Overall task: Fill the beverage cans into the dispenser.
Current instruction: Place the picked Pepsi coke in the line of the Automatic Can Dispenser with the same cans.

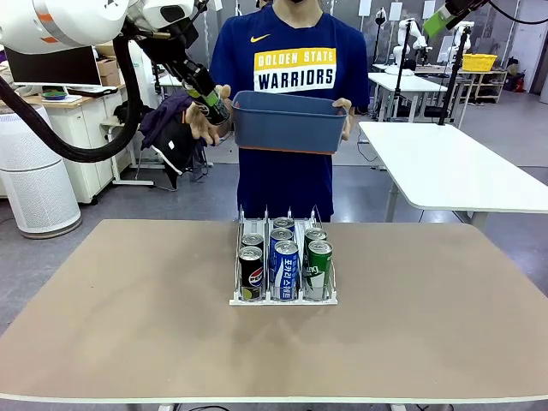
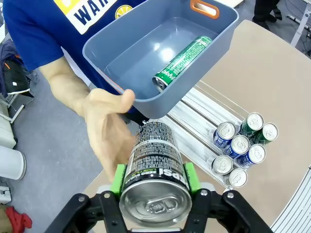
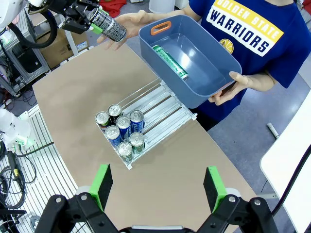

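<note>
as the left jaws sit clenched on a slim black aluminium pepsi can [image 2: 154, 165], the green pads [image 2: 119, 178] bear on opposite sides of its wall, just under the silver lid end. the can is held tilted in the air, close by the person's open hand [image 2: 104, 128] and by the rim of a dark blue rectangular plastic tub [image 2: 146, 53] that the person holds up.

one green aluminium can with white lettering [image 2: 182, 60] lies on its side on the tub floor.

further out, on the tan surface [image 1: 128, 308], stands the clear acrylic three-lane dispenser [image 1: 282, 300]. seven cans are upright at its end nearer the robot, three in the middle lane and two in each outer lane; the far part of the lanes is free.

right jaws released, spread wide, high over the surface, grasping nothing.

handling, judged:
- thin wall and smooth printed skin, so likely slippery and easy to dent mid-body; stiffer near the lid and base rims.
- if full, fairly heavy for so slim a thing.
- a grip across the round body near the top looks sound.
- the lying green can would roll; take it across its width.
</note>
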Controlling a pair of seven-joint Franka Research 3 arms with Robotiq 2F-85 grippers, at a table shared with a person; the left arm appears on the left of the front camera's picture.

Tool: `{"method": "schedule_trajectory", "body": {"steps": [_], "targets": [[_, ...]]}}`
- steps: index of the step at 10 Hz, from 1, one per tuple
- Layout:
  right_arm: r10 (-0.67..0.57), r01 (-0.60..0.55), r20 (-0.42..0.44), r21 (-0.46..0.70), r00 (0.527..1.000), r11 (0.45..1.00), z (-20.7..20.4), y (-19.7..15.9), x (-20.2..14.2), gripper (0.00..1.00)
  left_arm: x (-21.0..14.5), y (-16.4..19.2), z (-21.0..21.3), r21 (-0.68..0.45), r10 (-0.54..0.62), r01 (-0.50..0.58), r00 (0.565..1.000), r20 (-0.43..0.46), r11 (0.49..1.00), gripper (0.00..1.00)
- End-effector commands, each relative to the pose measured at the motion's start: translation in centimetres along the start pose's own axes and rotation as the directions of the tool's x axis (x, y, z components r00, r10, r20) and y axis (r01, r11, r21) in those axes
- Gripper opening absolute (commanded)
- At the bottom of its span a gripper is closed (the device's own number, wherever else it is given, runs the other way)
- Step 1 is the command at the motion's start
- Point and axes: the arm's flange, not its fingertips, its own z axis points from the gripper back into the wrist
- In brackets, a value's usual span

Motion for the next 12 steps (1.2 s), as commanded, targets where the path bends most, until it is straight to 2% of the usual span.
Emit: {"method": "schedule_trajectory", "body": {"steps": [1, 12], "targets": [[-0.001, 0.001, -0.002, 0.002, 1.0, 1.0, -0.13, 0.04, -0.1, 1.0, -0.08, 0.21, 0.21, 0.001, -0.004, 0.004, 1.0, 0.002, 1.0, 0.0], [-0.001, 0.001, -0.002, 0.002, 1.0, 1.0, -0.13, 0.04, -0.1, 1.0, -0.08, 0.21, 0.21, 0.001, -0.004, 0.004, 1.0, 0.002, 1.0, 0.0]]}}
